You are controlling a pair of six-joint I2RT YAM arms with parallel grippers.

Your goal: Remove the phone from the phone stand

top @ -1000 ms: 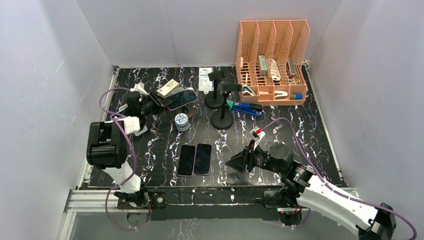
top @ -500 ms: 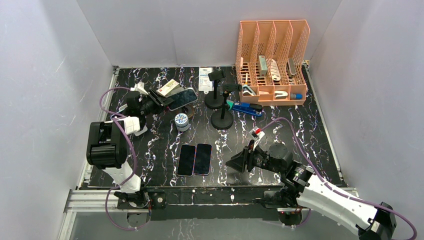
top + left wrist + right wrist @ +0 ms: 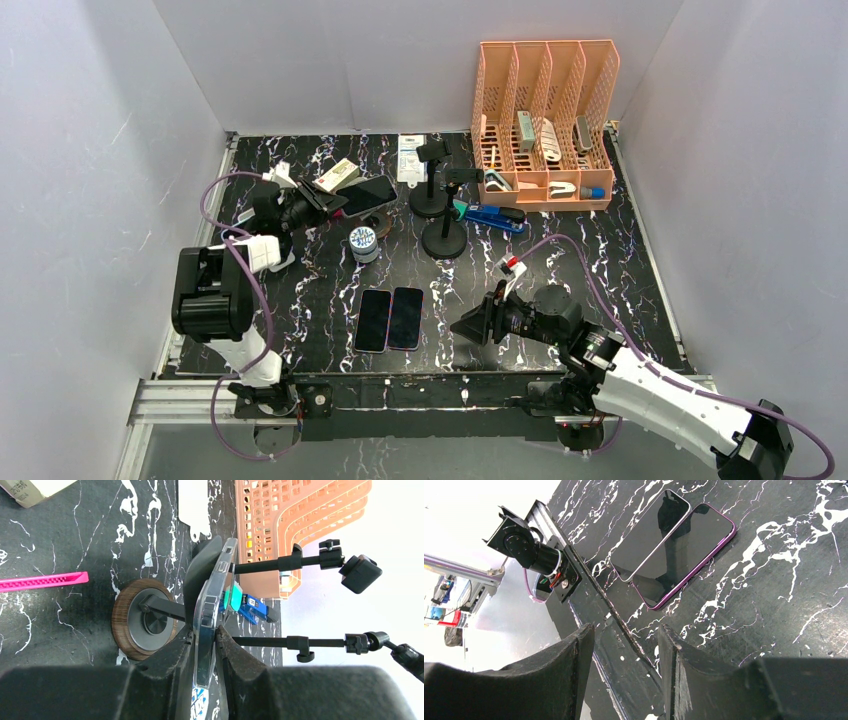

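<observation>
A phone in a clear case [image 3: 366, 194] is tilted at the far left of the table. In the left wrist view it [image 3: 212, 600] shows edge-on, its back against the dark cradle of the phone stand. The stand's round wooden base [image 3: 131, 625] sits on the table beside it. My left gripper [image 3: 334, 205] is shut on the phone's near end, one finger on each face [image 3: 205, 632]. My right gripper [image 3: 463, 327] is open and empty, low over the near table edge [image 3: 624, 635].
Two phones [image 3: 388, 318] lie flat side by side near the front. Two black clamp stands [image 3: 440, 205], a blue stapler [image 3: 496, 217] and an orange file rack [image 3: 545, 125] stand to the right. A blue-white jar [image 3: 363, 241] sits in front of the held phone. A pink strip [image 3: 42, 580] lies left.
My left gripper and the phone have shifted slightly toward the far side. The right arm has barely moved.
</observation>
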